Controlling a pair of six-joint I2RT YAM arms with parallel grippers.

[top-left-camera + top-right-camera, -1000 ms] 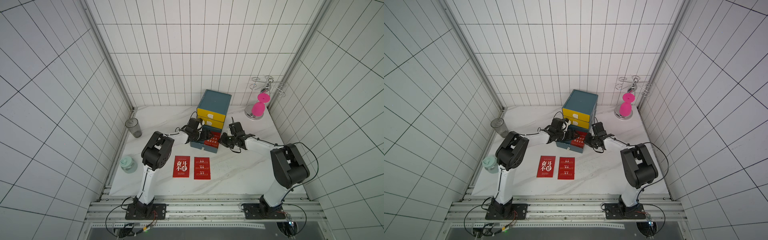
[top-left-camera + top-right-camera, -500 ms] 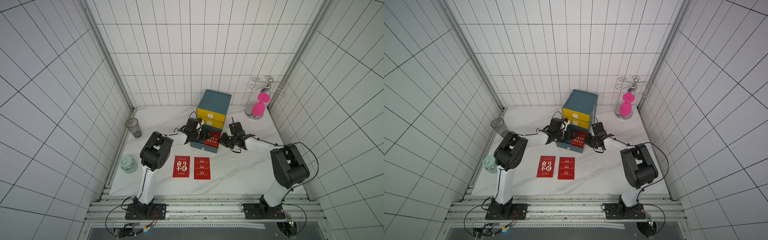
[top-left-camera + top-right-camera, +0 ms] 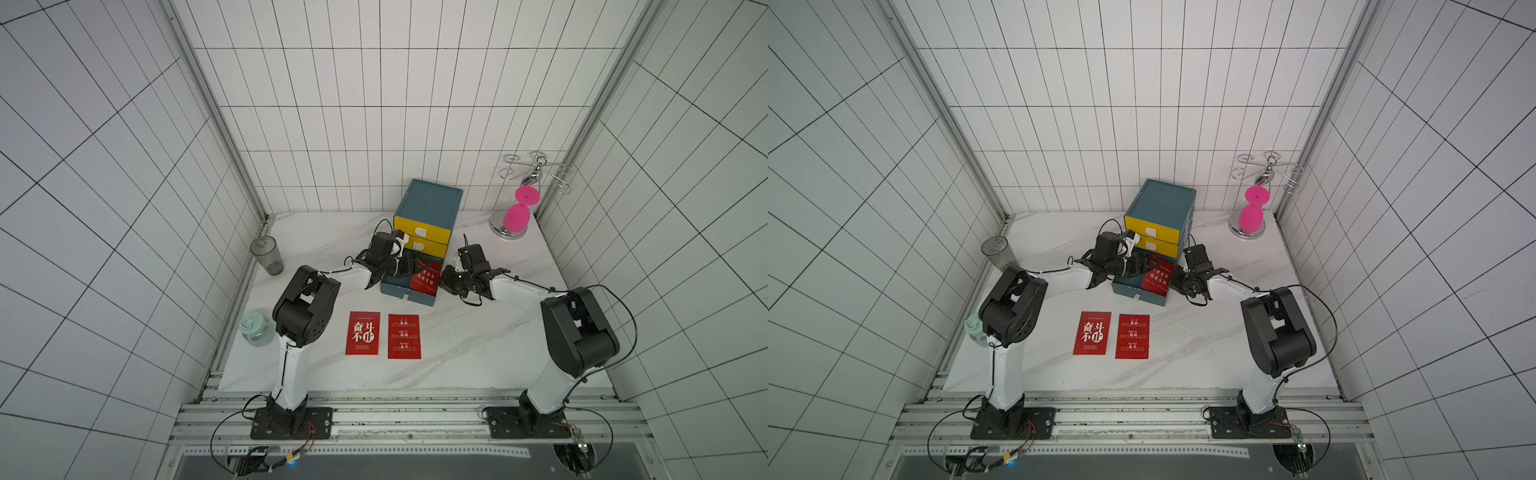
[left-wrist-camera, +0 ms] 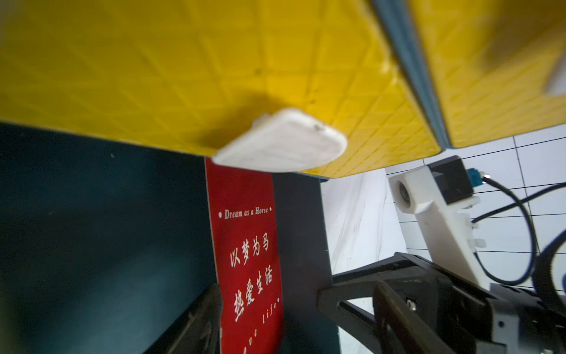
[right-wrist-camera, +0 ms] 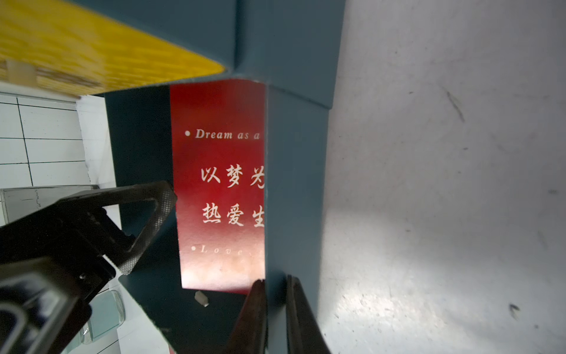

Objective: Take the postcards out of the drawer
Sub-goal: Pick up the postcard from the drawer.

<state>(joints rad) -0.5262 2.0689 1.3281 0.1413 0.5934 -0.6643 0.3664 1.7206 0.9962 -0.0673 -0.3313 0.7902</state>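
Observation:
The bottom drawer (image 3: 399, 289) of the teal cabinet (image 3: 428, 203) stands pulled out. One red postcard (image 3: 424, 277) (image 4: 248, 251) (image 5: 220, 184) lies inside it against the right-hand wall. Two more postcards (image 3: 363, 333) (image 3: 404, 336) lie flat side by side on the table in front. My left gripper (image 3: 415, 268) (image 4: 297, 291) is open inside the drawer, jaws either side of the card and one finger (image 5: 165, 199) at its edge. My right gripper (image 3: 441, 282) (image 5: 275, 306) is shut on the drawer's side wall (image 5: 294, 184), one finger inside and one outside.
Two closed yellow drawers (image 3: 422, 228) sit just above my left gripper. A grey tumbler (image 3: 267, 254) and a mint bottle (image 3: 255, 329) stand along the left wall. A pink goblet (image 3: 519, 214) sits on a chrome rack at the back right. Tiled walls close three sides.

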